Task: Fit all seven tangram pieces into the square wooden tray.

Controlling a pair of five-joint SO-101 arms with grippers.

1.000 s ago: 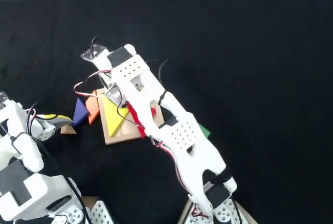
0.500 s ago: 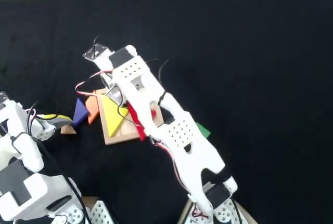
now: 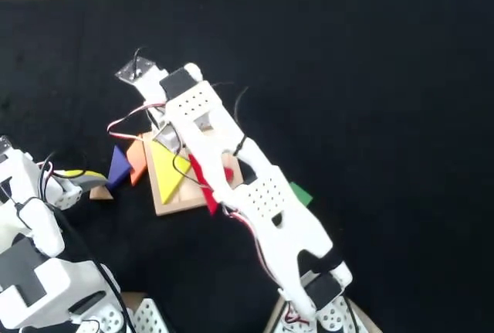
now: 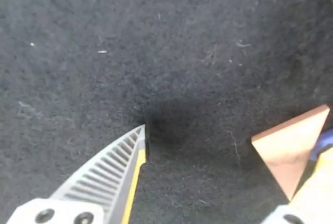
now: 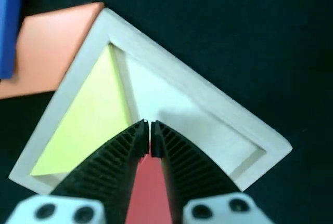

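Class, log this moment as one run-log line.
left tool open beside tan triangle | right tool shut over tray | yellow triangle in tray

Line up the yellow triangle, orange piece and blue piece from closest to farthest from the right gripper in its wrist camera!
1. The yellow triangle, inside the tray, right beside the right gripper.
2. The orange piece, just outside the tray's corner.
3. The blue piece, beyond the orange piece.

Yellow triangle [image 5: 88, 130], red piece [image 5: 152, 190]
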